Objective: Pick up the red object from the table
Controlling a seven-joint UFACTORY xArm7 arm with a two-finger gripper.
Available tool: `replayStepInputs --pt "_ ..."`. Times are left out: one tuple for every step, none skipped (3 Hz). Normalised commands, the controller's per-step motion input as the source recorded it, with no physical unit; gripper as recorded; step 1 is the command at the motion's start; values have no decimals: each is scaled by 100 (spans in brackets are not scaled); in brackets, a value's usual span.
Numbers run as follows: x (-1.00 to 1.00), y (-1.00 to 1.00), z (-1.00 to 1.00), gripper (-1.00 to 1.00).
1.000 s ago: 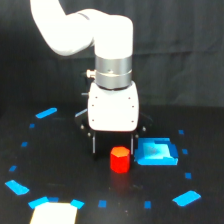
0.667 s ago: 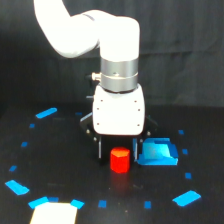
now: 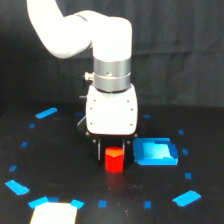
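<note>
The red object (image 3: 114, 159) is a small red-orange stubby block on the black table (image 3: 60, 175), near the middle of the exterior view. My gripper (image 3: 114, 150) hangs from the white arm directly over it, with dark fingers (image 3: 100, 149) down on either side of the block's top. The jaws stand open around the block; I cannot tell whether they touch it. The block's upper part is in plain view below the gripper body.
A flat blue rectangle lies just to the exterior view's right of the red object. Small blue tape marks (image 3: 46, 113) ring the table. A pale yellowish patch (image 3: 54, 214) sits at the front left.
The arm has shifted toward the exterior view's left and come down, so the gripper now straddles the top of the red block. The block has moved slightly to the left.
</note>
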Motion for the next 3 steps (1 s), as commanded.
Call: replayStepInputs --pt "-73 8 100 -100" --pt "23 20 86 -100" --pt "-7 -5 100 -87"
